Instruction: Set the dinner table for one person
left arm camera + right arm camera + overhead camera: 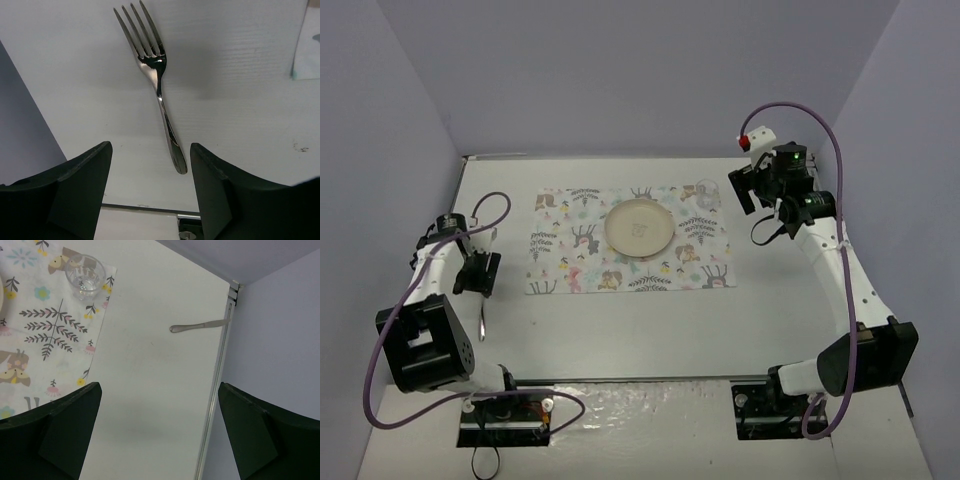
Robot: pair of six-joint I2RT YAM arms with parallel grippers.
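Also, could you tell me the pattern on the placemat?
The placemat is white with leaves, flowers and animals; right wrist view shows it best.

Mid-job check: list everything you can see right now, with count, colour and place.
table: 1, off-white, under everything
cloth: 1, white with animal-and-leaf print, far middle of the table
plate: 1, cream, on the middle of the cloth
glass: 1, clear, upright on the cloth's far right corner
fork: 1, silver, on bare table left of the cloth
utensil: 1, silver, on bare table by the right rail; kind unclear
left pincer: 1, black, open, over the fork's handle end
right pincer: 1, black, open, over bare table right of the cloth
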